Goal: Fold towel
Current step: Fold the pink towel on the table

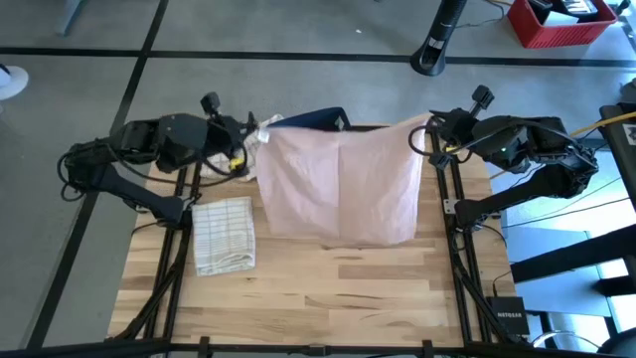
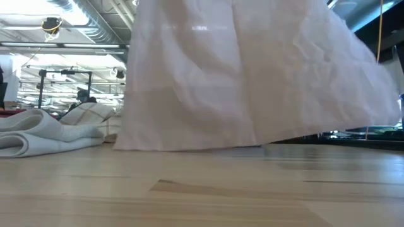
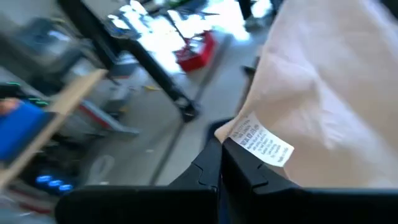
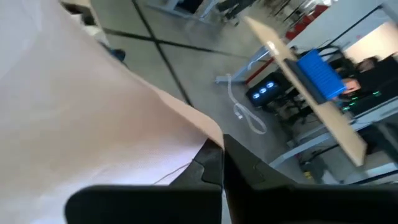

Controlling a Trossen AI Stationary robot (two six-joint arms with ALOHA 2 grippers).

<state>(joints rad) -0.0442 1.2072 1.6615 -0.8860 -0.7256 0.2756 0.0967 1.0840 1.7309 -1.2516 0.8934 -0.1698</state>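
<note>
item: pale pink cloth towel (image 1: 343, 184), held up as a hanging sheet over the light wooden slatted table (image 1: 328, 288). we place it at twelve o'clock from the table's centre, upper edge stretched between the two arms, lower hem brushing or just clearing the boards in the low view; we cannot say which.

item: left gripper (image 1: 250, 139), at ten o'clock, jaws pinched tight on the towel's left top corner, beside the white printed care label (image 3: 261, 143).

item: right gripper (image 1: 429, 134), at two o'clock, jaws likewise clamped on the right top corner.

item: folded white checked cloth (image 1: 224, 234), lying flat at eight o'clock, just beside the hanging towel.

item: dark blue object (image 1: 318, 119), behind the towel at twelve o'clock, mostly hidden.

risks, as we judge them: each hold looks like a thin corner pinch, so a corner could slip out if the arms pull apart; uneven lowering would lay the fold askew; the hem could drag onto the checked cloth and bunch.
</note>
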